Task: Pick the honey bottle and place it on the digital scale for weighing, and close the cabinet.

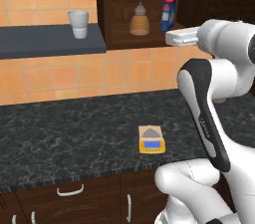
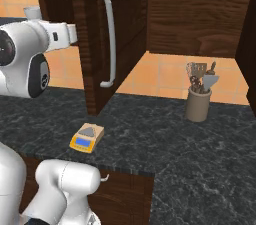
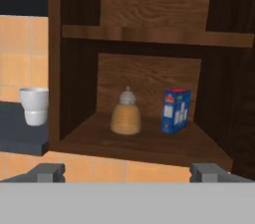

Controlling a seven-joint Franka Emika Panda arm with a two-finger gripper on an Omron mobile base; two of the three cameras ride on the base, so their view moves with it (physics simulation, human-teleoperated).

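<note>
A glossy white arm (image 1: 219,68) of rounded segments, dark grey joint covers, and small dark tool (image 3: 129,172) tips.

- The honey bottle (image 3: 125,114): amber, beehive-shaped, with a pale grey conical cap, standing upright on the lower shelf inside the cabinet.
- The digital scale (image 1: 151,139): a flat yellow-orange device with a grey triangular plate and a bluish display strip, lying on the dark stone counter with nothing on it.
- The cabinet (image 3: 149,34): dark brown wood, its door (image 2: 117,34) with the long silver bar handle swung open.
</note>
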